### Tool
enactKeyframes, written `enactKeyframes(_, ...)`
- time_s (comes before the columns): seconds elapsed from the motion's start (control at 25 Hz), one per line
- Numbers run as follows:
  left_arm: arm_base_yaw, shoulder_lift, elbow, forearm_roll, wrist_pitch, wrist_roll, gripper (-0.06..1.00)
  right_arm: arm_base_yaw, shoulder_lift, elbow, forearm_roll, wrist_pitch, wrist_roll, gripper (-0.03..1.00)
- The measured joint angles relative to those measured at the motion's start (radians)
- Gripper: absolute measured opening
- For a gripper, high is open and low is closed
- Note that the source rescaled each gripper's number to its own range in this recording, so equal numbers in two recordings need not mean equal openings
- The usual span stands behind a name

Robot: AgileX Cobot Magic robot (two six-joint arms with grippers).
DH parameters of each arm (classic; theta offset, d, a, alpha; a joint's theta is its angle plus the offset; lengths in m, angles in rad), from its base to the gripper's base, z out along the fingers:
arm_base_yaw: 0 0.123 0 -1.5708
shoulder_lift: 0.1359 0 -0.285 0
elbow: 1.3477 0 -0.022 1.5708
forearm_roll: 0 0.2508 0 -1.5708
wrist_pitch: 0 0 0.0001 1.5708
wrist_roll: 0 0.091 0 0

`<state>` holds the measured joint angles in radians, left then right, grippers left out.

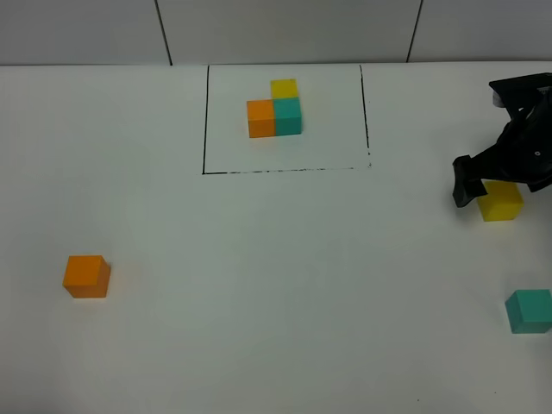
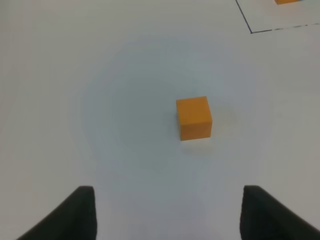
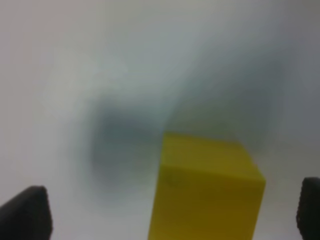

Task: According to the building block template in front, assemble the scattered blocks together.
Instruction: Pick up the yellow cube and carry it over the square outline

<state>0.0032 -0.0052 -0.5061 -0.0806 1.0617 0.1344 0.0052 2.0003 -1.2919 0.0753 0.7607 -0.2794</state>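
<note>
The building block template [image 1: 276,108] is an L of orange, teal and yellow cubes inside a black-lined rectangle at the far middle of the table. Of the scattered blocks, the orange cube [image 1: 86,276] [image 2: 194,118] lies at the near left. My left gripper [image 2: 167,220] hovers short of it, open and empty. The yellow cube [image 1: 500,201] [image 3: 205,190] sits at the right. My right gripper [image 1: 492,185] [image 3: 167,215] stands open, low over it, with the cube between its fingers and gaps on both sides. The teal cube [image 1: 528,310] lies nearer, at the right edge.
The white table [image 1: 285,285] stretches between the cubes. A corner of the template's black frame line [image 2: 251,31] shows far beyond the orange cube in the left wrist view. A grey wall runs along the table's back edge.
</note>
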Motion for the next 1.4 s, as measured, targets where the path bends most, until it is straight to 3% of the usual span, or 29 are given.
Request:
enactKeyframes(0.36, 0.000, 0.000, 0.000, 0.000, 0.000, 0.000, 0.39, -0.011, 0.033, -0.003, 0.012, -0.064, -0.008, 0.99)
enactKeyframes(0.72, 0.000, 0.000, 0.000, 0.000, 0.000, 0.000, 0.39, -0.031, 0.034, -0.004, 0.017, -0.068, -0.026, 0.97)
enactKeyframes(1.12, 0.000, 0.000, 0.000, 0.000, 0.000, 0.000, 0.39, -0.035, 0.087, -0.009, 0.015, -0.070, -0.031, 0.88)
enactKeyframes(1.24, 0.000, 0.000, 0.000, 0.000, 0.000, 0.000, 0.39, -0.038, 0.090, -0.011, 0.006, -0.073, -0.031, 0.70)
enactKeyframes(1.28, 0.000, 0.000, 0.000, 0.000, 0.000, 0.000, 0.39, -0.040, 0.090, -0.011, 0.004, -0.076, -0.031, 0.59)
enactKeyframes(1.36, 0.000, 0.000, 0.000, 0.000, 0.000, 0.000, 0.39, -0.041, 0.091, -0.011, -0.001, -0.076, -0.032, 0.27)
enactKeyframes(1.4, 0.000, 0.000, 0.000, 0.000, 0.000, 0.000, 0.39, -0.041, 0.091, -0.011, -0.002, -0.068, -0.032, 0.04)
